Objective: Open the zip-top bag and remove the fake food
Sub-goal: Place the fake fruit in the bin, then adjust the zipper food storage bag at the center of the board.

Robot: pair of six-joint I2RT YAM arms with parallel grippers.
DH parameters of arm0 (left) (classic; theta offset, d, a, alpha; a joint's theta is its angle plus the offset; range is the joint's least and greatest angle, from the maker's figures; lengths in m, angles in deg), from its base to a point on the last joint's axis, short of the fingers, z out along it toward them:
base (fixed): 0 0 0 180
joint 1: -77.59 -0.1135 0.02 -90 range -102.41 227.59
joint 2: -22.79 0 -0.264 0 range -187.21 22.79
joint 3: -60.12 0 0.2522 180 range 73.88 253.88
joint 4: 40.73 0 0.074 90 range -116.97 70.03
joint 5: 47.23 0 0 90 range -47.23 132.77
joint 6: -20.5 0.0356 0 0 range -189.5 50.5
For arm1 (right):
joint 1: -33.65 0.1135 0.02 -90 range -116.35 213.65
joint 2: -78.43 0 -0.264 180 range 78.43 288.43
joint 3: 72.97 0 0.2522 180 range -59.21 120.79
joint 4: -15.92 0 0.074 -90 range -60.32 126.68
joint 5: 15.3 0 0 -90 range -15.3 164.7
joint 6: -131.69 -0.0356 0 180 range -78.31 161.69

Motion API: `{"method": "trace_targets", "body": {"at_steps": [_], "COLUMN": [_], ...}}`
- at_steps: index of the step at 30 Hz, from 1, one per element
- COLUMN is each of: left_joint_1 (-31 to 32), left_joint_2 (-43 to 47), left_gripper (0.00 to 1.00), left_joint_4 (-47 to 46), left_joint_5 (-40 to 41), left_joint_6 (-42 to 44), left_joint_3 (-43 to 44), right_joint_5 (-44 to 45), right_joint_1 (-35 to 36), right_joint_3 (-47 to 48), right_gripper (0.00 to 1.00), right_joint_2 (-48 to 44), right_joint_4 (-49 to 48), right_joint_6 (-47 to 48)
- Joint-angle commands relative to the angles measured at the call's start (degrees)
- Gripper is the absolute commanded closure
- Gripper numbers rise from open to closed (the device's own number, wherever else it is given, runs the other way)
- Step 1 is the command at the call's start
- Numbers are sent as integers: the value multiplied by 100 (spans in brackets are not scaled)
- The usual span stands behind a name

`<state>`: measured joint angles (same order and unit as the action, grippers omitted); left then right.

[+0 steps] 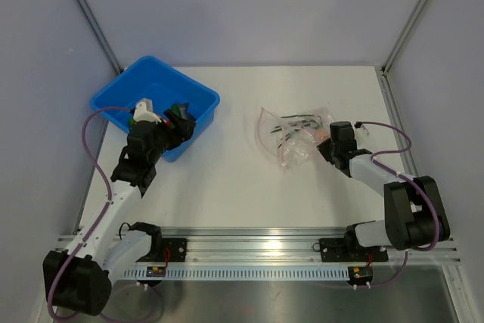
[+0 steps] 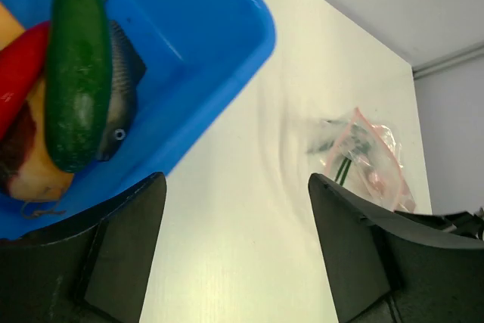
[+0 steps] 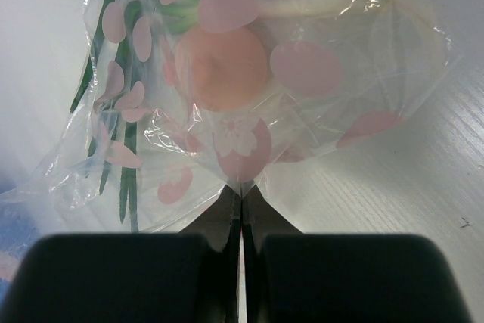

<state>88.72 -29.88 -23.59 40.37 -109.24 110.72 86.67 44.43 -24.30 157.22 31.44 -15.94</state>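
Zip-top bag (image 1: pixel 291 138): lies flat on the table (image 1: pixel 227 187), right of centre in the top view, well apart from the blue bin (image 1: pixel 162 85) at upper left.
Right gripper (image 3: pixel 242 198): jaws closed, pinching a bottom edge of the bag film.
Left gripper (image 2: pixel 236 187): fingers spread, nothing between them, hovering at the bin's near rim.
Food left inside: a pinkish ball (image 3: pixel 223 69) and green stalks (image 3: pixel 125 149) show through the plastic.
Food in bin: green cucumber (image 2: pixel 76 66), grey fish (image 2: pixel 125 88), a red piece (image 2: pixel 19 73).
Step in hand: likely emptying what remains.
Doing it well: keep the pinch firm, then bring the left gripper across to the bag's mouth side; whether the mouth gapes is unclear.
Risk: thin film slipping from the pinch.
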Motion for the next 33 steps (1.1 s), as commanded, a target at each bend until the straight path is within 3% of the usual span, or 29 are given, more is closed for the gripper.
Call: {"method": "trace_targets", "body": {"at_steps": [1, 22, 33], "left_joint_1": [230, 2006, 2042], "left_joint_2": [204, -675, -1193], "left_gripper": [21, 23, 22], "left_joint_4": [-100, -311, -311], "left_joint_5": [442, 406, 336], "left_joint_6": [169, 520, 740], "left_joint_3": [43, 535, 658], "right_joint_5": [130, 113, -80], "right_joint_1": [-33, -41, -33], "right_joint_3": [94, 165, 323], "right_gripper": [100, 100, 100], "right_joint_2": [-3, 23, 137], "right_joint_4": [-62, -18, 96], "right_joint_6": [67, 208, 269]}}
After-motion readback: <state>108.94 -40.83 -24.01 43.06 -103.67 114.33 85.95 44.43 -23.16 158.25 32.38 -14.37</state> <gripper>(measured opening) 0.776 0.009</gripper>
